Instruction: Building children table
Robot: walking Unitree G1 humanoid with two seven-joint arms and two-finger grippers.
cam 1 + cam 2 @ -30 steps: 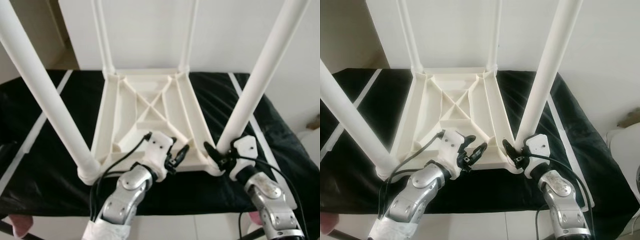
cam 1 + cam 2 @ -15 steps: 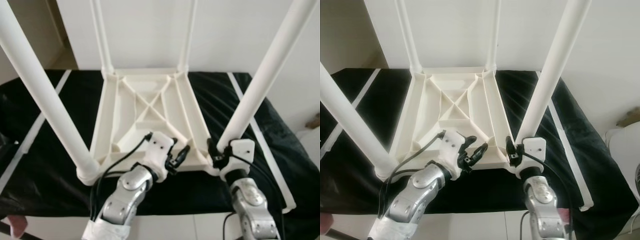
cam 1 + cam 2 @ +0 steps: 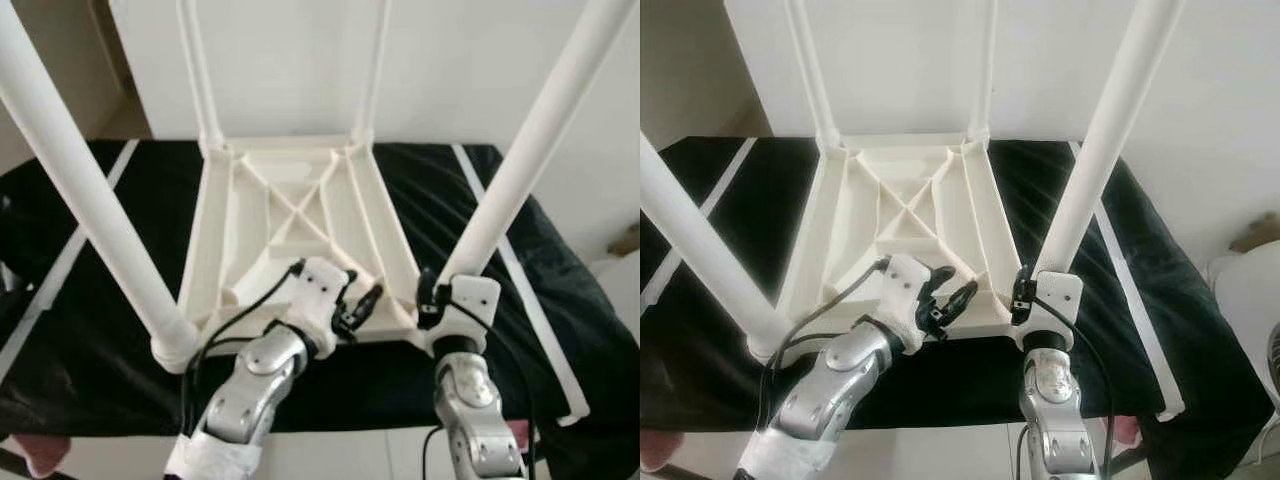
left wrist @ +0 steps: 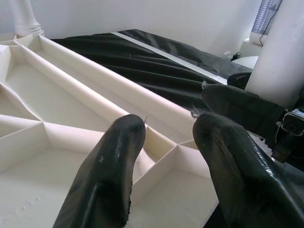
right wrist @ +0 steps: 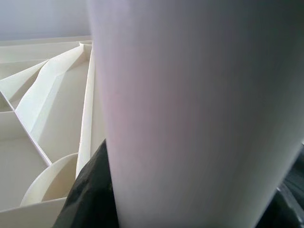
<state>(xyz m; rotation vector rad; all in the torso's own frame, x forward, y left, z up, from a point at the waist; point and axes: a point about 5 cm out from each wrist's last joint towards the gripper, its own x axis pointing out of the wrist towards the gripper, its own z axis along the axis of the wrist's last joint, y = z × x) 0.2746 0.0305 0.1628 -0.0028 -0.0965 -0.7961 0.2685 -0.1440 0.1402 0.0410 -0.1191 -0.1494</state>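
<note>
Right wrist view: right claw [image 3: 1023,297] around table leg [image 5: 190,109]

White wall [image 3: 470,70]; black cloth [image 3: 90,330]

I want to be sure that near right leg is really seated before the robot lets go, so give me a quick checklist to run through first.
1. Right gripper at the base of the near right leg: ok, fingers on both sides of it in the wrist view.
2. Leg fully seated in its socket: cannot tell, the gripper hides the joint.
3. Left gripper open over the tabletop underside, holding nothing: ok.
4. Near left leg and the two far legs standing in their corners: ok.
5. Tabletop flat on the black cloth: ok.
</note>
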